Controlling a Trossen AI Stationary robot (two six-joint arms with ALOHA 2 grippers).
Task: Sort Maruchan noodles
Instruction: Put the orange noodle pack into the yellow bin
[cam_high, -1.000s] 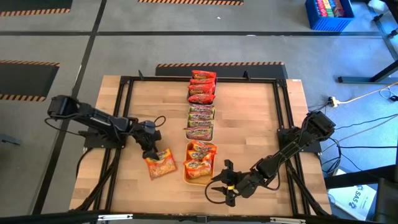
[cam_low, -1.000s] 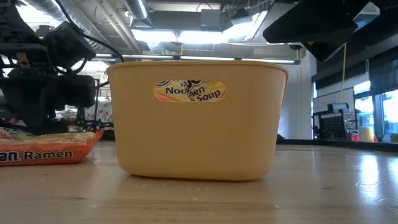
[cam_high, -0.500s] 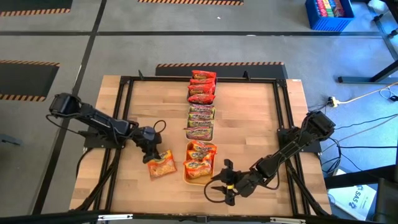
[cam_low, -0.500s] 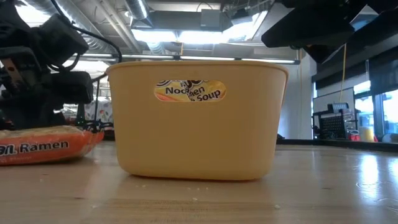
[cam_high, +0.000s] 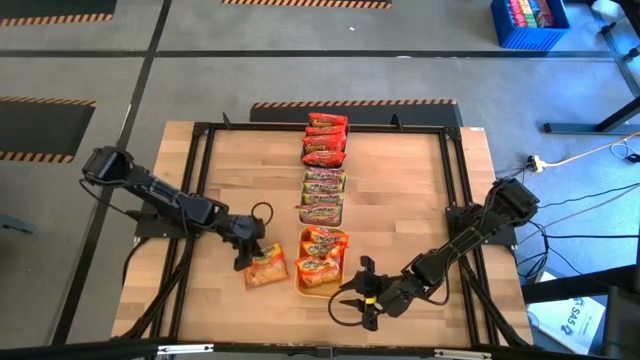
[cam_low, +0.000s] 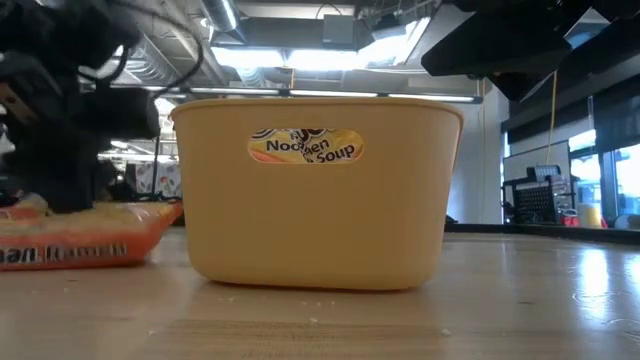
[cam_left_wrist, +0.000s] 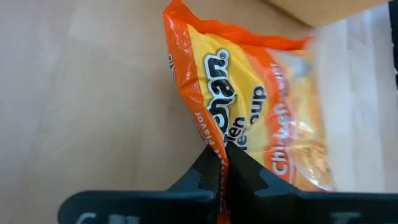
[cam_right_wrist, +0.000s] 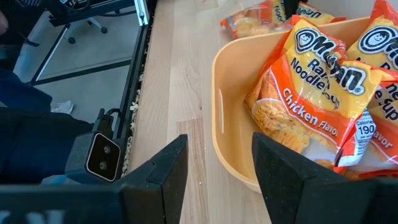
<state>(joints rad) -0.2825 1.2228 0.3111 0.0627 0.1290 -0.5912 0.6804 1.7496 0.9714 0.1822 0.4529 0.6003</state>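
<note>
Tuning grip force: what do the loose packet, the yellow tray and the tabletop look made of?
Loose packet: thin glossy printed plastic film, creased where the left claw pinches its edge. Yellow tray: smooth matte moulded plastic, probably rigid. Tabletop: pale wood planks with visible grain.

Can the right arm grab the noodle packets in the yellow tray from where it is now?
Probably yes. The right tool sits open just beside the yellow tray, and its wrist view shows the chicken packets lying uncovered with nothing between. The left tool is busy pinching the loose packet on the tray's other side.
</note>
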